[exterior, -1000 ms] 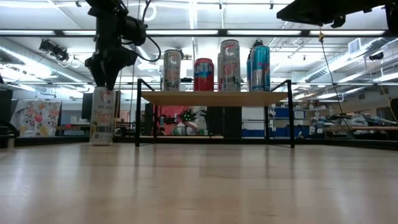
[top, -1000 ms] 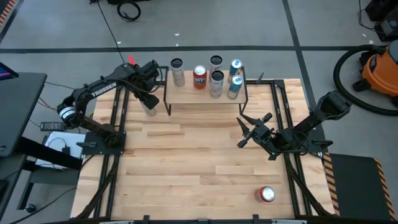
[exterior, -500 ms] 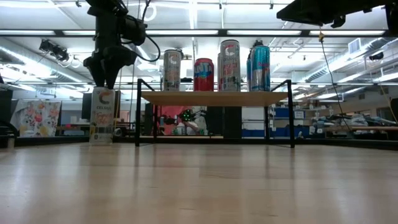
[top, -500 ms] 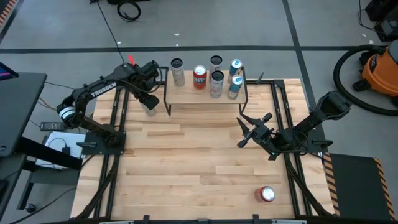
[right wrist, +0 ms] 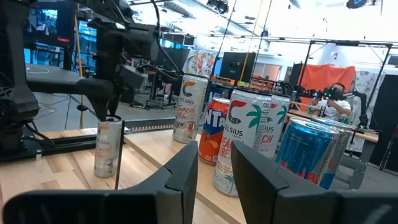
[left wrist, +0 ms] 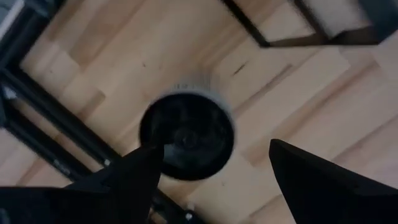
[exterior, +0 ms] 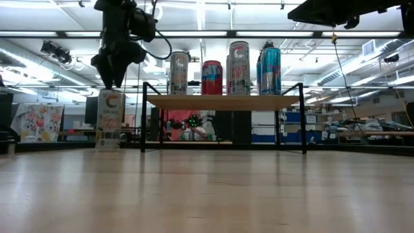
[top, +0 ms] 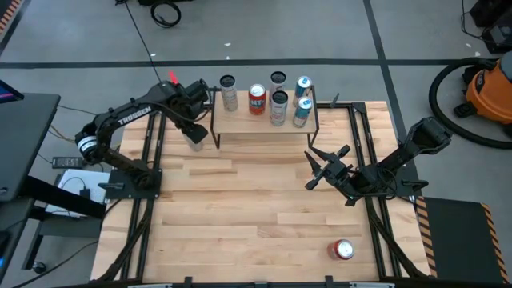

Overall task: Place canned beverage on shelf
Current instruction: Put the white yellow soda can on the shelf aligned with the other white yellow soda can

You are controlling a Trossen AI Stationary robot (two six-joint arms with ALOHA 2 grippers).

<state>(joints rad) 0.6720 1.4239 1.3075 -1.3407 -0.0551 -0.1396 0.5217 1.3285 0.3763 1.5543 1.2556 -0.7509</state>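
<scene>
Can [exterior: 109, 120]: tall, white, upright on the table [top: 256, 216] just outside the shelf's [top: 264, 122] nine-o'clock leg; long axis vertical. Left gripper [exterior: 110, 72]: directly above the can top, fingers pointing down, jaws spread wide, holding nothing; nearer arm. Right gripper [top: 323, 168]: idle near the table's three-o'clock side, jaws narrowly parted, empty. Shelf: six cans [top: 277, 99]; bare board remains in front. Obstacle: the shelf's black corner leg [exterior: 143, 116] beside the can. Spare red can [top: 344, 250]: upright at five o'clock.

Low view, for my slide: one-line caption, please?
Left pincer hovers open above a tall white can beside the small wooden black-legged shelf holding six cans.
</scene>
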